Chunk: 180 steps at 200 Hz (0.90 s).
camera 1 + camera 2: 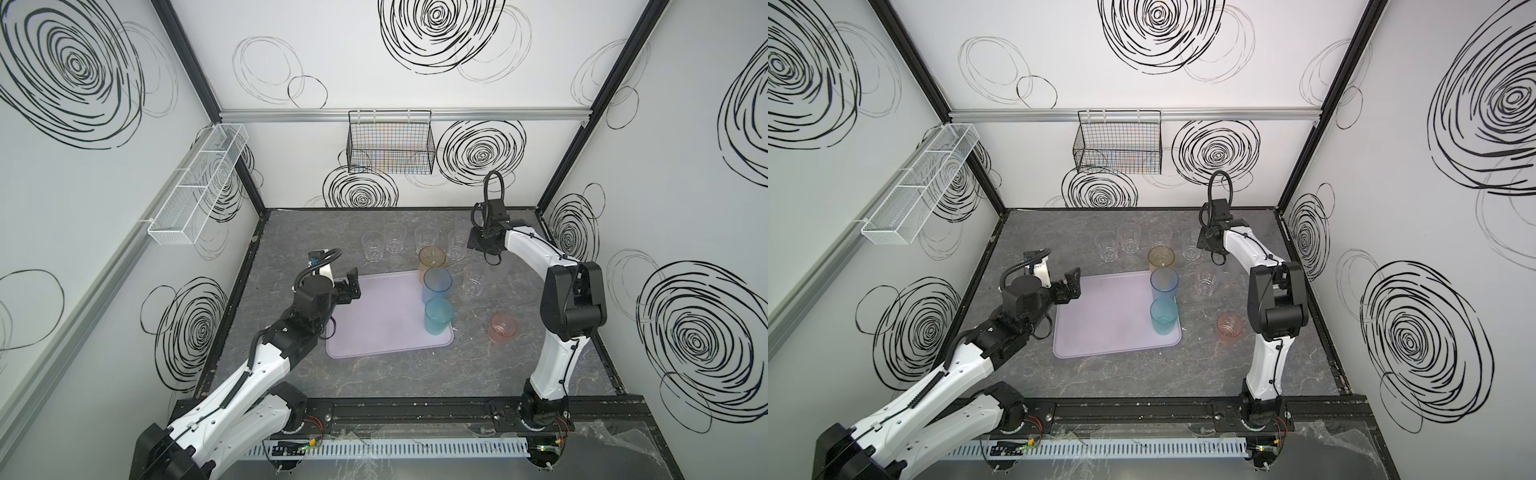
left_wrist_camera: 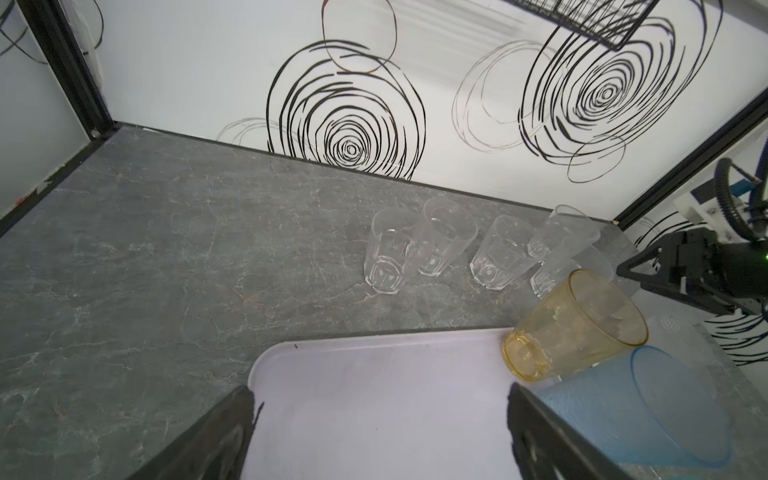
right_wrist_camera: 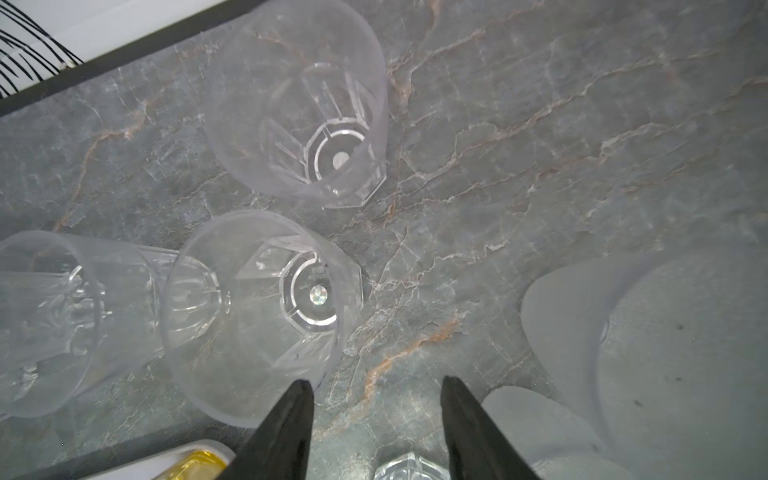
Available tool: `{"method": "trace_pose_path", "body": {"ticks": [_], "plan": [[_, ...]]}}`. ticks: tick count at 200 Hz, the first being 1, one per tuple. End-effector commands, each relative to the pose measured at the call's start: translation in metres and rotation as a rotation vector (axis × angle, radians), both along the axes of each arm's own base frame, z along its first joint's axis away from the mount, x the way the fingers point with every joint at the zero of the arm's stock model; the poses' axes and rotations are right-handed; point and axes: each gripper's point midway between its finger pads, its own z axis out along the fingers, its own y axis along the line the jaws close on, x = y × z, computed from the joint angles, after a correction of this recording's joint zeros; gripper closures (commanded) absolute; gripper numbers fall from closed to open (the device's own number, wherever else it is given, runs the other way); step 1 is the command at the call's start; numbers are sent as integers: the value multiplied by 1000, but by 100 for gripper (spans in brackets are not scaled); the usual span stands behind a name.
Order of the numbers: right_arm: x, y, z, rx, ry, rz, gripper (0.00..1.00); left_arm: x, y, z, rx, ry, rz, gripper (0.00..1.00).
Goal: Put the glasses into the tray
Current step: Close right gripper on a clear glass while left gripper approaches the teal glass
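**Tray** (image 1: 374,328): lilac, flat on the counter (image 1: 374,386), mid-scene. Its left half is bare.

**Glasses in the tray:** the teal glass (image 1: 437,318) and the blue glass (image 1: 436,284) stand upright along its right edge. The amber glass (image 1: 432,258) is at the far right corner; I cannot tell whether it sits inside the rim.

**Glasses on the counter:** the pink glass (image 1: 503,327) is right of the tray. A row of clear glasses (image 1: 395,237) runs along the back, and one more clear glass (image 1: 473,280) stands between that row and the pink one.

**My left pincer** (image 2: 378,436): jaws wide apart, empty, above the tray's far left part.

**My right pincer** (image 3: 376,384): jaws partway apart over bare counter, holding nothing. One fingertip (image 3: 300,403) is just beside the rim of the nearest clear glass (image 3: 257,316).

**Step in hand, as I judge it:** the right pincer takes a clear glass from the crowded back right group.

**Handling notes:**
- Come straight down, centred on one glass.
- Spread wider to straddle it, or pinch one wall with a finger inside the rim.
- Close gently, since the smooth walls may slip.
- Lift clear of the neighbours before travelling.
- Set the glass upright in the tray's bare left half, apart from the tall coloured ones.
- The left arm should give way first.
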Motion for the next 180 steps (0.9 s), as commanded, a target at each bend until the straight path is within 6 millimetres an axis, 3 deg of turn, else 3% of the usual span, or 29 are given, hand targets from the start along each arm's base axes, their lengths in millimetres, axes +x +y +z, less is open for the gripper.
{"method": "trace_pose_path", "body": {"ticks": [1, 40, 78, 96, 127, 158, 180], "plan": [[5, 5, 8, 39, -15, -13, 46, -1, 2, -1, -114, -8, 28, 4], [13, 10, -6, 65, 12, -6, 47, -1, 6, -14, -103, 30, 28, 4], [27, 15, -11, 94, -3, -7, 47, 1, -7, -38, -222, 105, -14, 4], [31, 17, -17, 101, 8, -1, 53, 2, -13, -39, -228, 100, -32, 3], [34, 18, -15, 128, -7, -4, 64, -7, -54, -37, -160, 56, -194, 0], [33, 22, -13, 145, -14, 2, 72, -32, -101, -78, -59, 85, -273, 1], [30, 21, -14, 133, -16, -3, 76, -44, -129, -89, -85, 84, -337, 2]]}}
